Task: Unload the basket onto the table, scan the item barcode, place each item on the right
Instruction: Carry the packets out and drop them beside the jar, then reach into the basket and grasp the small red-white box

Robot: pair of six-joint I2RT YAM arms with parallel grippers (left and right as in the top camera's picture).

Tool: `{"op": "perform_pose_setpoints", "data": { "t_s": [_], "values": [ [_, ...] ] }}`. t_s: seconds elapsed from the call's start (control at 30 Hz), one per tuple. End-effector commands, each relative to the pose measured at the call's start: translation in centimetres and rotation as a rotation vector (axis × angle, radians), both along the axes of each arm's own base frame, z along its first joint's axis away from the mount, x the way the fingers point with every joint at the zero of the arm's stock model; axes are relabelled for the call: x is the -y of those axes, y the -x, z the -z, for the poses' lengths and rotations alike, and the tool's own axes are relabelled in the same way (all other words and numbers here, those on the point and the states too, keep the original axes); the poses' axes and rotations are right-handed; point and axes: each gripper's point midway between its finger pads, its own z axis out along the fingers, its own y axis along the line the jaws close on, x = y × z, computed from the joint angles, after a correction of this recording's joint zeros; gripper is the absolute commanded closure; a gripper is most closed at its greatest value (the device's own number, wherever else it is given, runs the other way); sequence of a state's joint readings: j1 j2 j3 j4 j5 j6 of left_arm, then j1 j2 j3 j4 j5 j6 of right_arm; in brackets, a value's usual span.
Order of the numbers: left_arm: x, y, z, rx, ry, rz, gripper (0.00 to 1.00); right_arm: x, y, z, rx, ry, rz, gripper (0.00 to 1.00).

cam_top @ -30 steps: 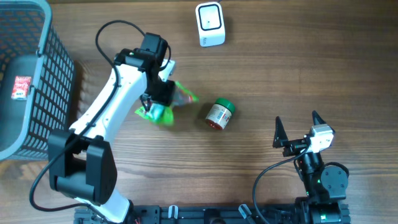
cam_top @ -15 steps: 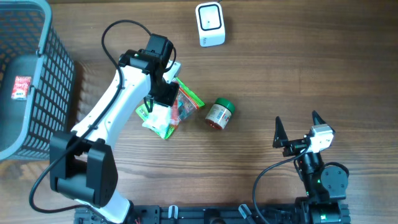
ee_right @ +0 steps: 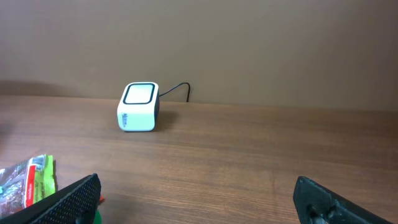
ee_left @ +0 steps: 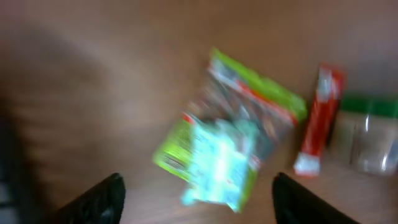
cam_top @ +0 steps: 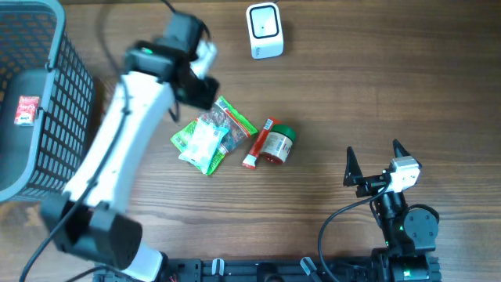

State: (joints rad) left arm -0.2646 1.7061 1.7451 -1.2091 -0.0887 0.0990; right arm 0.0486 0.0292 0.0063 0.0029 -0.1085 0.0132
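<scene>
Wooden table (cam_top: 407, 70) carries all items in the work area.

Nearest the base, the right gripper (cam_top: 373, 150) sits at the near right edge of the table. Its jaws stand fully apart and hold nothing. It is well apart from every item.

Mid-table, left of centre, a green snack packet (cam_top: 208, 139) lies flat on the wood, tilted. Just beside its right edge lies a red stick pack (cam_top: 259, 144), also tilted. A small jar with a green lid (cam_top: 277, 145) lies on its side, touching the right side of the stick pack.

The left gripper (ee_left: 196, 186) hangs above the snack packet. The wrist view shows its two fingers (ee_left: 102, 198) set wide apart, with the packet resting on the table beneath them. Nothing is gripped. The left arm appears blurred in the overhead view.

At the left edge stands a grey mesh basket (cam_top: 74, 86), with a small red and white item (cam_top: 27, 110) inside.

Farthest from the base, a white barcode scanner (cam_top: 264, 30) stands near the far edge, its cable running behind it.
</scene>
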Motion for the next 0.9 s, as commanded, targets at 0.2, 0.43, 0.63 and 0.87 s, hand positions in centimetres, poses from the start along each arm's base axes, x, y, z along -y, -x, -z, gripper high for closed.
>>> {"op": "perform_pose_setpoints", "data": {
  "t_s": [0.2,0.43,0.63,0.87],
  "values": [
    [-21.7,-0.8,-15.1,0.433,-0.206,-0.45,0.03,0.1,0.0,0.0,0.003,0.006,0.002,0.0],
    [-32.9,2.1,-11.8,0.354,-0.153,-0.588,0.02,0.1,0.0,0.0,0.003,0.006,0.002,0.0],
    [-38.4,2.5,-5.3,0.248,-0.001,-0.613,0.02,0.1,0.0,0.0,0.003,0.006,0.002,0.0],
    [-41.3,0.3,3.1,0.122,0.041,-0.587,0.05,0.1,0.0,0.0,0.003,0.006,0.002,0.0]
  ]
}}
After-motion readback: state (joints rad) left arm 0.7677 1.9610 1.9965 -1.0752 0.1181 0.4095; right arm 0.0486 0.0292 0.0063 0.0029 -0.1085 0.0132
